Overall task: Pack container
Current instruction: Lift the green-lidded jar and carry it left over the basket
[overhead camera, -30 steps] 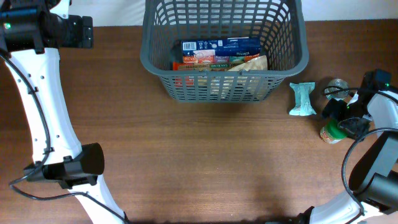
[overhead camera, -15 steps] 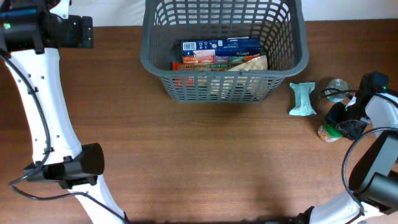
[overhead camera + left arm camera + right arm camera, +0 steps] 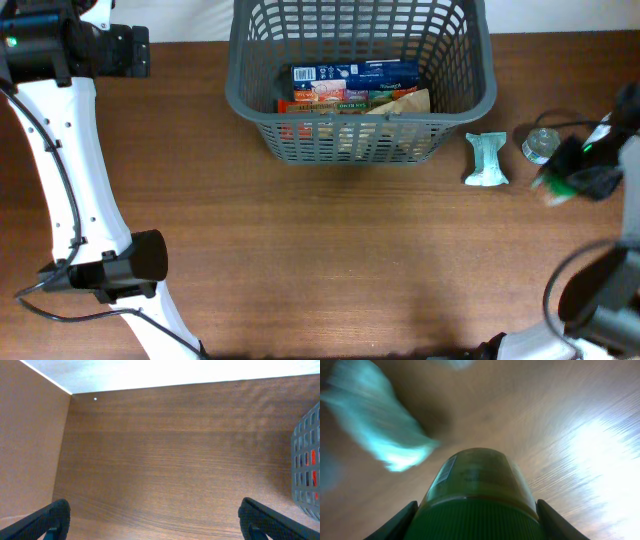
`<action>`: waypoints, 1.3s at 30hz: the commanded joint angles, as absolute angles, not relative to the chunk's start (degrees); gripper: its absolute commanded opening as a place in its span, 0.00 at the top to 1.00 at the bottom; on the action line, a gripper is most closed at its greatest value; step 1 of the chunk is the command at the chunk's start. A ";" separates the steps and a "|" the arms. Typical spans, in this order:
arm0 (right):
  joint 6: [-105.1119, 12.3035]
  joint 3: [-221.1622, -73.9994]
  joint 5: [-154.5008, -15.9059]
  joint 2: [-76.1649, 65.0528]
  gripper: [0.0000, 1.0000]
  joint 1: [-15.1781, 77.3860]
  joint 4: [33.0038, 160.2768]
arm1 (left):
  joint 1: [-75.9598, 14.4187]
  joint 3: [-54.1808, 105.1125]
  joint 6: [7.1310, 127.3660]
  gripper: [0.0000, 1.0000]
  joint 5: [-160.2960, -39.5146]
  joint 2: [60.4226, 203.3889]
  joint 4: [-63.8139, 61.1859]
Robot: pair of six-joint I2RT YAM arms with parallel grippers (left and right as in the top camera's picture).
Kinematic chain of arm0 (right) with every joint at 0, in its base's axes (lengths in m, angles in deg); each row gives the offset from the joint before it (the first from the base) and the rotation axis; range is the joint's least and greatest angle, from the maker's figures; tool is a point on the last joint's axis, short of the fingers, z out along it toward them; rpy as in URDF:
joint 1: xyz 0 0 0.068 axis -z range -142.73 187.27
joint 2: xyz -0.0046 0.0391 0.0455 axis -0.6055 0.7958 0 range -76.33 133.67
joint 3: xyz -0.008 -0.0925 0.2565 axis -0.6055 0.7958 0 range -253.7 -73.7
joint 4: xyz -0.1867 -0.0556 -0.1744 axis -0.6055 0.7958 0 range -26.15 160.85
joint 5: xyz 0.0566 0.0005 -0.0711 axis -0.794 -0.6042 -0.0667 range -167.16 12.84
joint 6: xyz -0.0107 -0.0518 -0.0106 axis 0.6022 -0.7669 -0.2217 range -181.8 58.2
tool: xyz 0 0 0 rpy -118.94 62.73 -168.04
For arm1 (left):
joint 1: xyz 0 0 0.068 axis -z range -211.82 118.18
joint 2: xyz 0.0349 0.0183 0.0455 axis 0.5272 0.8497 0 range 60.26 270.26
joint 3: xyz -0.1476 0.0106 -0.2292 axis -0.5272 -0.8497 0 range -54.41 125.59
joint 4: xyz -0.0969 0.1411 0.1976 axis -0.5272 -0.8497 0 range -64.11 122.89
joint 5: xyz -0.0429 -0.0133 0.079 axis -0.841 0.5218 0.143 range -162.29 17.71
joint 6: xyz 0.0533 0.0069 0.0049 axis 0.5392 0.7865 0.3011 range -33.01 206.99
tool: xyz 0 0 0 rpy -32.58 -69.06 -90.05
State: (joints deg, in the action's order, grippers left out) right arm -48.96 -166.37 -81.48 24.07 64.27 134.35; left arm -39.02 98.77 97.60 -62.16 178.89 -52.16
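The dark grey slotted container (image 3: 470, 95) stands at the back middle of the table, with several food packs inside. Its corner shows at the right edge of the left wrist view (image 3: 307, 460). My right gripper (image 3: 570, 178) is shut on a green-lidded jar (image 3: 475, 490) and holds it lifted at the far right, blurred by motion. A pale teal packet (image 3: 487, 160) lies right of the container and shows blurred in the right wrist view (image 3: 375, 425). My left gripper (image 3: 155, 520) is open and empty over bare wood at the back left.
A small clear glass jar (image 3: 540, 143) stands at the right, just behind my right gripper. The white wall (image 3: 150, 375) runs along the back in the left wrist view.
My right gripper has lifted the green-lidded jar off the table and moved it slightly right. The left arm has not moved.
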 commanded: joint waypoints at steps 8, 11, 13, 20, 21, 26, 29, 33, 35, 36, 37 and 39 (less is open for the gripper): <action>-49.49 -192.51 -90.26 7.55 0.73 51.90 136.74 | -39.11 98.51 96.72 0.01 -61.94 178.25 -52.27; -49.49 -193.64 -90.24 6.26 0.73 44.47 132.50 | -39.11 98.51 96.72 0.01 -61.96 178.25 -52.27; -49.51 -193.60 -90.07 6.50 0.73 40.01 130.40 | -39.11 98.51 96.72 0.01 -61.96 178.25 -52.27; -51.78 -193.60 -86.37 14.96 0.73 29.28 125.13 | -39.11 98.51 96.72 0.01 -61.96 178.25 -52.27; -52.24 -193.60 -86.35 16.81 0.73 28.62 124.06 | -39.11 98.51 96.72 0.01 -61.96 178.28 -52.25; -52.55 -193.62 -86.37 26.26 0.73 27.95 121.15 | -39.11 98.51 96.72 0.01 -61.96 178.25 -52.27; -52.55 -193.60 -86.37 31.26 0.73 27.95 122.31 | -39.11 98.51 96.72 0.01 -61.96 178.28 -52.27; -52.52 -193.60 -86.42 38.02 0.69 27.90 127.38 | -39.11 98.51 96.72 0.01 -61.96 178.25 -52.27; -52.52 -193.56 -86.39 40.29 0.67 27.90 127.97 | -39.11 98.51 96.72 0.01 -61.96 178.25 -52.27; -52.52 -193.56 -86.42 41.05 0.68 27.90 128.21 | -39.11 98.51 96.72 0.01 -61.96 178.25 -52.27; -52.55 -193.54 -86.42 41.67 0.68 27.90 128.56 | -39.11 98.51 96.72 0.01 -61.96 178.25 -52.25; -52.55 -193.49 -86.37 42.85 0.67 27.90 129.35 | -39.11 98.51 96.72 0.01 -61.96 178.25 -52.25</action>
